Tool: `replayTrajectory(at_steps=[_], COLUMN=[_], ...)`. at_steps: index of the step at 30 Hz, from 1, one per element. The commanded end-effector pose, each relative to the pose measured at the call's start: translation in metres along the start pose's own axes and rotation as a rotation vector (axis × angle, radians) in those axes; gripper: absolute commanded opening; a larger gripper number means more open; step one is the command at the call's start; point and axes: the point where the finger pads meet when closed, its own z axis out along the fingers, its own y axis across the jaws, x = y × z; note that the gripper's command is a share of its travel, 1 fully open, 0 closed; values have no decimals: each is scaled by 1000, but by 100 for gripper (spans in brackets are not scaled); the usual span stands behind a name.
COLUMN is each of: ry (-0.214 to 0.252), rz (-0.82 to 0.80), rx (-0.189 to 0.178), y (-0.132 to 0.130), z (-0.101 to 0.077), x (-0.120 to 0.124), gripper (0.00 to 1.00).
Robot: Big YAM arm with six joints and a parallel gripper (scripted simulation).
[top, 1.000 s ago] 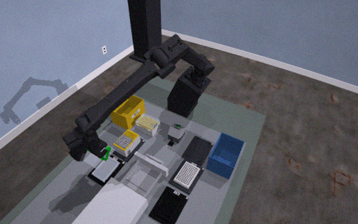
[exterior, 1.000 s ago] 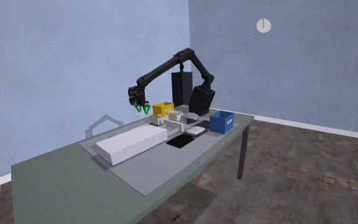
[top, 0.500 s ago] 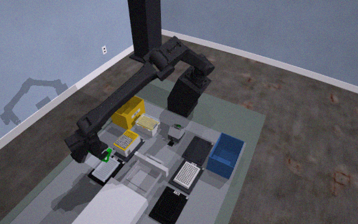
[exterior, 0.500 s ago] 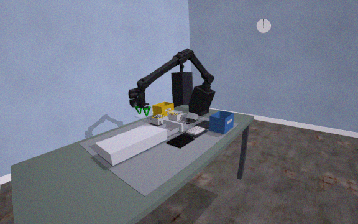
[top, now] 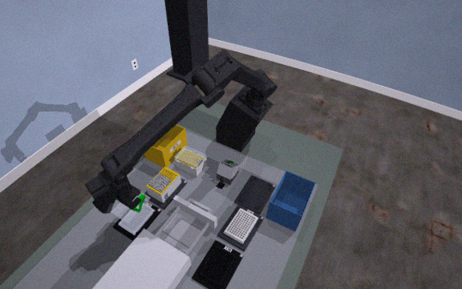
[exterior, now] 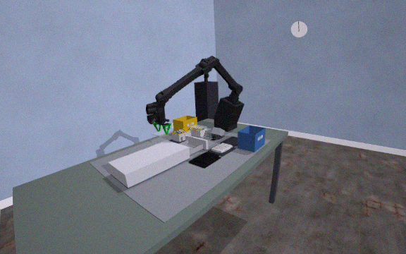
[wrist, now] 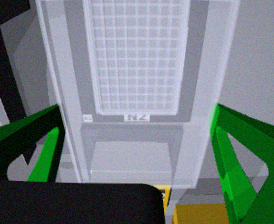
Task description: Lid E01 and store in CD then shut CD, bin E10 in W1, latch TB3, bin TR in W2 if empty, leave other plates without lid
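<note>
My gripper (top: 129, 201) (exterior: 163, 132) (wrist: 137, 111) is shut on the clear plate lid (wrist: 220, 40), which spans the fingers in the wrist view. It is held above the clear assay plate (top: 136, 218) (wrist: 138, 60) in nest N2. The white plate (top: 242, 225) (exterior: 222, 147) sits in its nest. The cooler CD (top: 147, 261) (exterior: 150, 160) has its drawer (top: 184, 229) open. Tip box TB3 (top: 191, 159) stands beside the yellow bin W1 (top: 160, 152) (exterior: 185, 123); its latch cannot be told. Tip rack TR (top: 164, 181) is in its nest; its tips are unclear.
The blue bin W2 (top: 291, 201) (exterior: 251, 138) stands upright near the bench's far edge. The green key DONE (top: 229, 162) is on a grey housing near the arm's base. Two dark nests (top: 255, 193) (top: 218, 265) flank the white plate's nest.
</note>
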Motion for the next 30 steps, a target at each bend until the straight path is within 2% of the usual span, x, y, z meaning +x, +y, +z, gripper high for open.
replayTrajectory(at_steps=[1,2,3,4,10,14,17,19,20,27,30], ry=[-43,-43,-39,-31,-17,-43,-34,-34,-33,-59,-48], rz=[-16,-16,7,12,2,-16,-5,-5,14,-21,-18], rx=[11,11,8,5,2,11,7,7,5,15,11], y=[9,9,-5,-8,1,8,1,1,-10,5,5], z=[-14,-14,-16,-5,12,3,15,15,10,17,25], x=[-19,-19,-12,-9,-6,-19,-16,-16,-11,-29,-27], gripper=[0,0,0,0,0,0,0,0,0,0,0])
